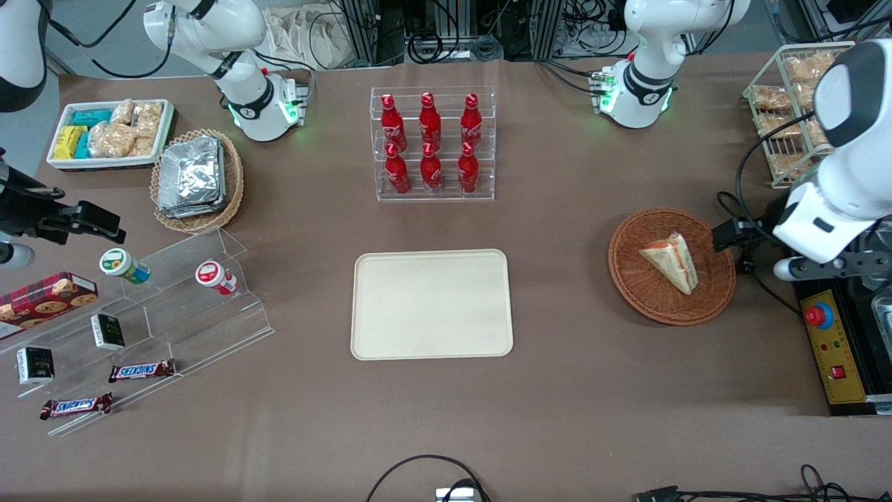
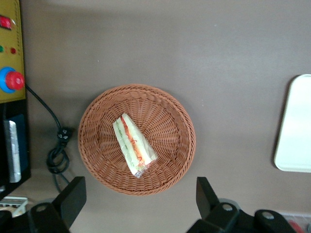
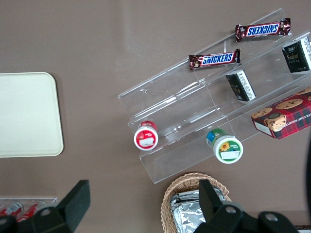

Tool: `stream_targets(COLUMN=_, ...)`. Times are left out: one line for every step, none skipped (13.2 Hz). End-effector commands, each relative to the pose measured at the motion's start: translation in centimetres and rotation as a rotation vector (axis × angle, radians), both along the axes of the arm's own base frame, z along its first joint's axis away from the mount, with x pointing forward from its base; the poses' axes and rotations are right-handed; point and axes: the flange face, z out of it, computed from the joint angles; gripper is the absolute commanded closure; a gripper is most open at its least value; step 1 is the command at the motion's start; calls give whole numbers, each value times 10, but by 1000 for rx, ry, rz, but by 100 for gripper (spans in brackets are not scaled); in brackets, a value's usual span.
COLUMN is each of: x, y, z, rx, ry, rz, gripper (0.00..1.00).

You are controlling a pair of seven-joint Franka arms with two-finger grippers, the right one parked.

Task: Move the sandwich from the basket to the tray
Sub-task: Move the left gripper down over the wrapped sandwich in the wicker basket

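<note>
The sandwich (image 1: 671,261), a pale wedge with red, orange and green filling, lies in the round reddish-brown basket (image 1: 627,279) toward the working arm's end of the table. In the left wrist view the sandwich (image 2: 134,144) rests near the middle of the basket (image 2: 97,116). My gripper (image 2: 140,199) hangs well above the table beside the basket's rim, open, with nothing between its fingers (image 2: 73,194). From the front, the gripper (image 1: 735,236) shows at the basket's edge. The cream tray (image 1: 432,305) lies bare at the table's middle, and its edge also appears in the wrist view as the tray (image 2: 296,126).
A yellow control box with a red button (image 1: 829,341) and a black cable (image 2: 58,145) lie beside the basket. A rack of red bottles (image 1: 432,143) stands farther from the camera than the tray. A wire rack of bagged snacks (image 1: 787,104) stands at the working arm's end.
</note>
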Motion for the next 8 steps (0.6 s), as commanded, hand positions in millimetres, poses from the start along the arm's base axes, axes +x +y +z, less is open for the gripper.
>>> stream_targets(x=-41, y=-2, z=-39, rx=13, ry=-32, rz=59, gripper=0)
stream_targets(x=-49, y=-1, z=-56, rx=18, ry=-32, rz=77, gripper=0)
stream_targets(x=-55, y=1, z=-69, rx=18, ry=-37, rz=100, gripper=0)
stream_targets(x=-62, y=2, z=-85, rx=20, ry=-31, rz=120, gripper=0)
stream_targets(x=-67, y=4, z=-98, rx=21, ry=-31, rz=145, gripper=0)
stream_targets(x=-70, y=4, z=-108, rx=22, ry=-29, rz=169, gripper=0)
stream_targets(x=-70, y=5, z=-116, rx=23, ry=-23, rz=182, gripper=0)
stream_targets(x=-72, y=6, z=-123, rx=21, ry=-19, rz=184, gripper=0)
